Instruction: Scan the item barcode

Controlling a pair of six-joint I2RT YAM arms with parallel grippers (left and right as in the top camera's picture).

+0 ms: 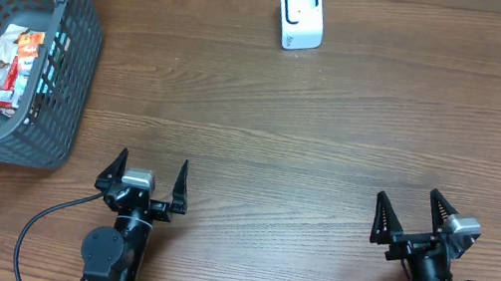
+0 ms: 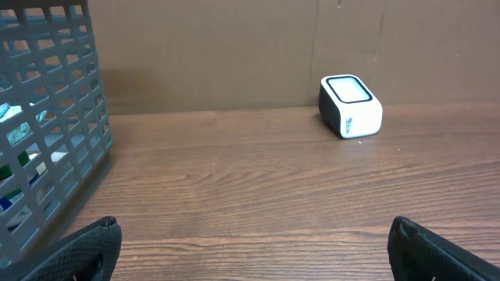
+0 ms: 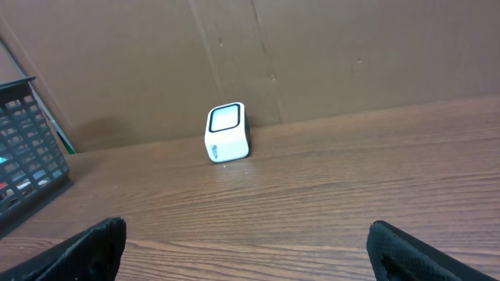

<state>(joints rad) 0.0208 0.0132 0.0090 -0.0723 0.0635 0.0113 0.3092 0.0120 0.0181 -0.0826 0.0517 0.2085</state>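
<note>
My left hand (image 1: 153, 161) and right hand (image 1: 408, 196) sit at the near edge of the desk (image 1: 334, 124), both spread wide with nothing between them. The item, a crinkled snack packet (image 1: 7, 72), lies down inside the grey mesh basket (image 1: 84, 44) at far left, well apart from the white barcode scanner (image 1: 300, 15). Reaching in, I could snag or shove the basket wall, and the slick wrapper might slip or show its wrong face.
</note>
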